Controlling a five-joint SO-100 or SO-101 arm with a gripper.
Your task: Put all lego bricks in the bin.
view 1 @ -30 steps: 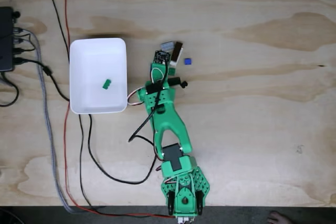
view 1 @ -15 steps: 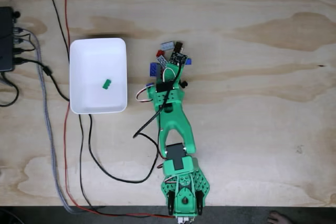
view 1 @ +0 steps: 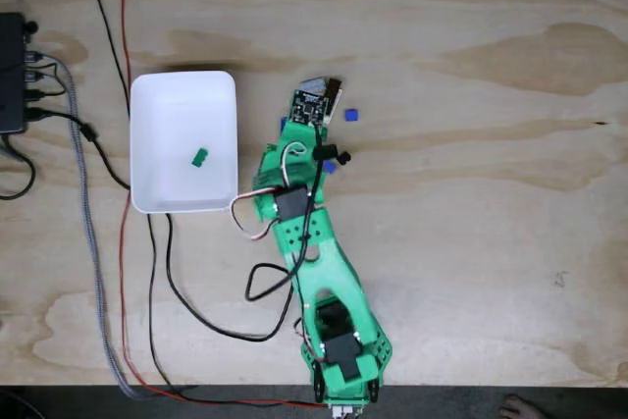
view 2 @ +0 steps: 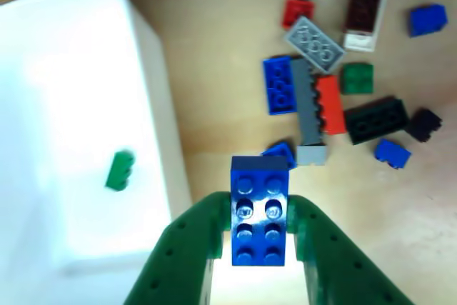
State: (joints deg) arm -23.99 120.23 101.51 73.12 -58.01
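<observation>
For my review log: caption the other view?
Claw grips a blue brick beside the bin.

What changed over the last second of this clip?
The arm went out over the brick pile half a second ago and has since drawn back toward the bin. The pincer now holds a blue two-by-four brick above the table, between the bin wall and the pile. The green brick in the bin, the bin itself and the small blue brick to the right have not moved.
</observation>
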